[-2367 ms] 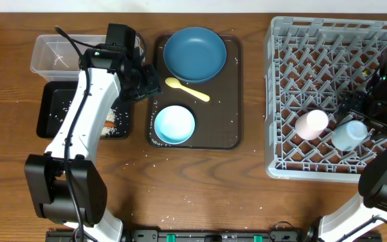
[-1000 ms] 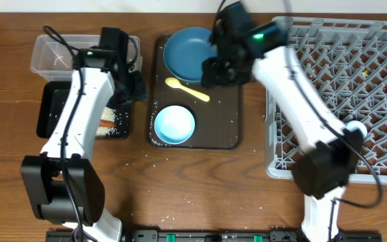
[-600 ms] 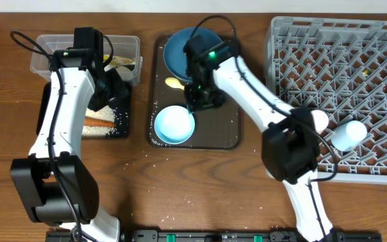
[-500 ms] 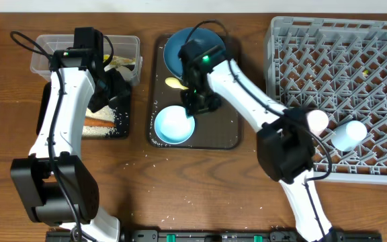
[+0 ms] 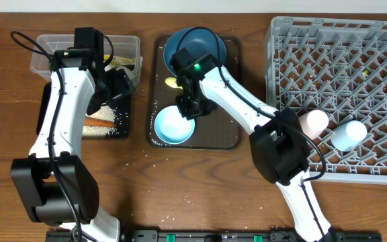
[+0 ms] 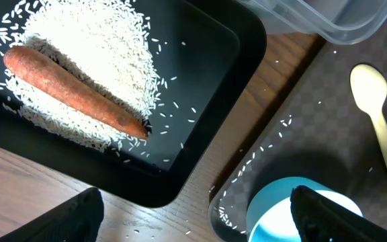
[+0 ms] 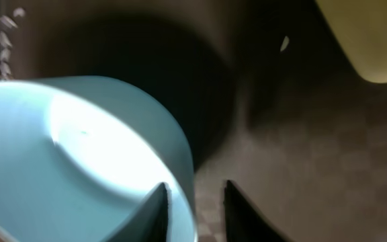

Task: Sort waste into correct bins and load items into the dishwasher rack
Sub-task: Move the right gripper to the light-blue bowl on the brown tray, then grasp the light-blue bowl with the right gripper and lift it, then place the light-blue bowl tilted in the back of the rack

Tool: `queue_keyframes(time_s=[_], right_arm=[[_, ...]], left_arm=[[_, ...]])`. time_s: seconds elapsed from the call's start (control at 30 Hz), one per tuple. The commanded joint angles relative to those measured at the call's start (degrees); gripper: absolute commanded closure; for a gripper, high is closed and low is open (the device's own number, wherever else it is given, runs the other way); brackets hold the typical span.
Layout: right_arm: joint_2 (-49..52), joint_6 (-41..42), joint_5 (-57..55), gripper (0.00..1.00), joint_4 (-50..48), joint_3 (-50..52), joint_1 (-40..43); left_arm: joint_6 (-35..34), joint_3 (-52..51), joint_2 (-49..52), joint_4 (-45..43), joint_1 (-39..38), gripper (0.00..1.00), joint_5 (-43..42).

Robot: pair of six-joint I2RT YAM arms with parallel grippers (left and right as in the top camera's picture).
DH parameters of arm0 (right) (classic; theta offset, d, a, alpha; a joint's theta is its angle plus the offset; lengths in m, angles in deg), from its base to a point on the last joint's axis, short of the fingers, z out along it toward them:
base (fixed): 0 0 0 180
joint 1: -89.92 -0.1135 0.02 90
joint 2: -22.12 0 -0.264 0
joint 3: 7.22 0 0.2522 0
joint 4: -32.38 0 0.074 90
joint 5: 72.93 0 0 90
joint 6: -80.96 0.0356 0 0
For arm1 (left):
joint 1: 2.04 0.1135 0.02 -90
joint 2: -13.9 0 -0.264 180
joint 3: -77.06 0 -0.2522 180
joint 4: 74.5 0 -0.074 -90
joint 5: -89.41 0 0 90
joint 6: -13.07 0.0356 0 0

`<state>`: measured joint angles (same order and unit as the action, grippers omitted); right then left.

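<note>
**Overhead view.** The brown tray (image 5: 210, 134) lies mid-table, with bare wood along its near edge. A narrow strip of wood separates its left edge from the black tray (image 5: 130, 121) and the clear tub (image 5: 49, 54). A wider strip separates its right edge from the rack (image 5: 341, 67). On the brown tray, the small bowl (image 5: 173, 126) sits at the near-left corner and the large bowl (image 5: 210, 44) at the far end. The spoon (image 6: 381, 128) lies between them. The right gripper (image 5: 187, 107) hangs over the small bowl's far rim.

**Right wrist view (blurred).** Its fingers (image 7: 154, 205) stand narrowly parted astride that rim, 1 inside and 1 outside. A dark gap shows between the outer finger and the wall, so nothing is clamped.

**Left wrist view.** The left gripper (image 6: 197, 218) spreads wide and empty above the black tray. The carrot (image 6: 72, 91) lies on the rice (image 6: 99, 47) in the black tray, well apart from the fingertips.

**Overhead view only.** The paper (image 5: 121, 62) lies in the tub. The pink cup (image 5: 314, 121) and the blue cup (image 5: 350, 134) lie in the rack, right of the brown tray.
</note>
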<state>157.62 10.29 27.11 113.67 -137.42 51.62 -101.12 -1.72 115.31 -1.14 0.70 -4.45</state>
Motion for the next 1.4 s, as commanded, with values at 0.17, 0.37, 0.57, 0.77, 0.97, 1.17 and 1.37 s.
queue_keyframes(time_s=[0.17,0.37,0.57,0.77,0.97,1.17,1.37], right_arm=[[0.09,0.37,-1.66,0.99,-0.2,1.11,0.46],[-3.93,-1.44,-1.68,0.99,2.78,-4.28,4.39],[-14.53,-2.23,-9.57,0.99,3.1,-10.91,12.5],[-21.73,1.88,-36.79,0.99,1.46,-11.1,20.11],[-20.61,9.35,-65.0,0.99,-1.49,-9.09,23.08],[-16.0,4.07,-82.14,0.99,-10.45,-5.14,23.3],[-8.59,-3.76,-86.55,0.99,-12.48,-5.14,23.71]], left_arm=[[0.04,0.02,-0.02,0.15,0.09,0.06,0.92],[0.04,0.02,-0.02,0.15,0.09,0.05,0.92],[0.07,0.02,-0.02,0.15,0.09,0.05,0.92],[0.07,0.02,-0.02,0.15,0.09,0.04,0.92],[0.07,0.02,-0.02,0.15,0.09,0.04,0.92],[0.07,0.02,-0.02,0.15,0.09,0.04,0.92],[0.07,0.02,-0.02,0.15,0.09,0.04,0.92]])
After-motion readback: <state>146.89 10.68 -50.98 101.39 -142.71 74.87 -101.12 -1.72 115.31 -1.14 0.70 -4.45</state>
